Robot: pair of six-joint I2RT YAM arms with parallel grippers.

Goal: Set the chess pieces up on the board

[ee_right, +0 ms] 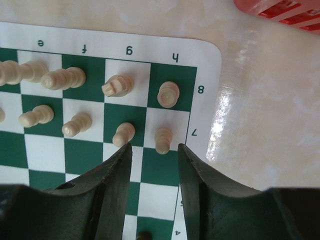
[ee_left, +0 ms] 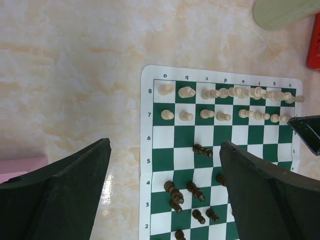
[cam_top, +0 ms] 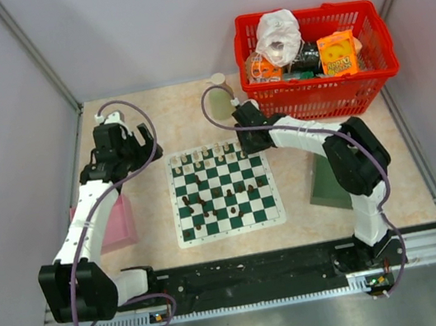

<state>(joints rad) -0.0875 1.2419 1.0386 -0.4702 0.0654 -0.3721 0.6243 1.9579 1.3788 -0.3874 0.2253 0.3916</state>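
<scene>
Right claw (ee_right: 154, 147) parted, cream pawn (ee_right: 163, 140) upright just past tips; dark pieces (ee_left: 172, 190) scattered across the board; left claw (ee_left: 165, 145) wide open.

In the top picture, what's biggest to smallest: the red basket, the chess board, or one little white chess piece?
1. red basket
2. chess board
3. cream chess piece, by far the smallest

The basket stands taller, nearer the camera, so its lead over the board is unsure.
</scene>
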